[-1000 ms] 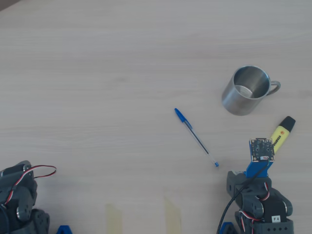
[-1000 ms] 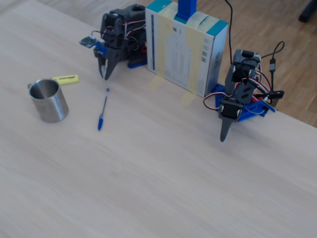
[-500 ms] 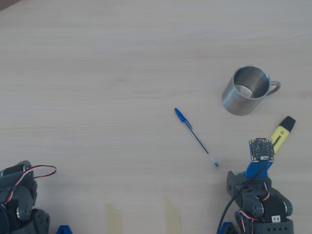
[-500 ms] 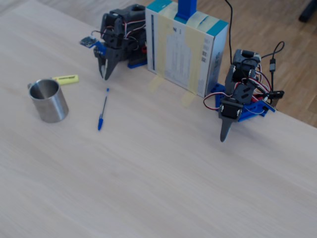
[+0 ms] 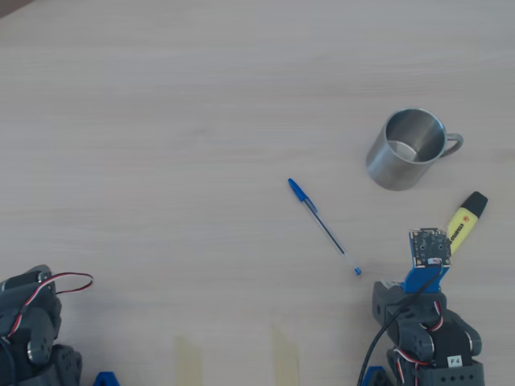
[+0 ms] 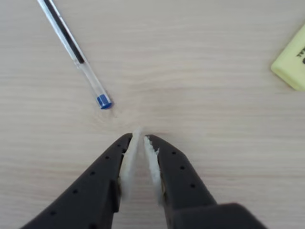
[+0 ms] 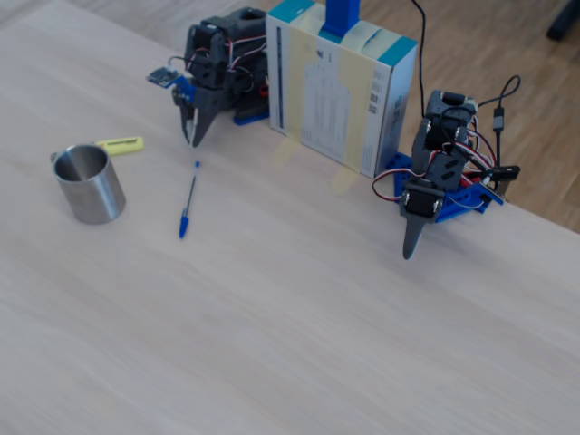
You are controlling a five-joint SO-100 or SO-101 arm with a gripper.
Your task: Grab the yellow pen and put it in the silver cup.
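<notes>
The dark two-finger gripper (image 6: 140,138) points down at the pale wooden table (image 5: 161,121), its white-padded fingers nearly together around a thin slit, holding nothing. The short yellow highlighter pen (image 5: 464,220) lies flat just beside the gripper, near the shiny steel cup (image 5: 406,149), which stands upright with bare wood around it. Only the wrist view shows the finger gap; the thin blue-capped ballpoint (image 6: 76,55) lies nearby.

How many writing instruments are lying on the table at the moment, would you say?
2: the blue-capped ballpoint mid-table, and the yellow pen between the silver cup and the arm.
</notes>
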